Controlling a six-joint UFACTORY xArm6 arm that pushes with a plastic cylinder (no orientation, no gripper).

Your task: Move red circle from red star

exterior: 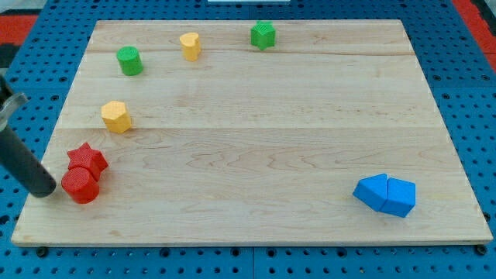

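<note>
Sitting at the board's lower left in the camera view, the red circle (80, 186) touches the red star (87, 160), which lies just above it toward the view's top. My tip (48, 190) rests just to the view's left of the circle, close to its edge; I cannot tell whether it touches. Pushing upward or off-centre would likely drag the star along or roll the circle around my tip, leaving them joined. The rod slants down from the view's left edge toward the board. It has nothing to open or close; it only pushes.
</note>
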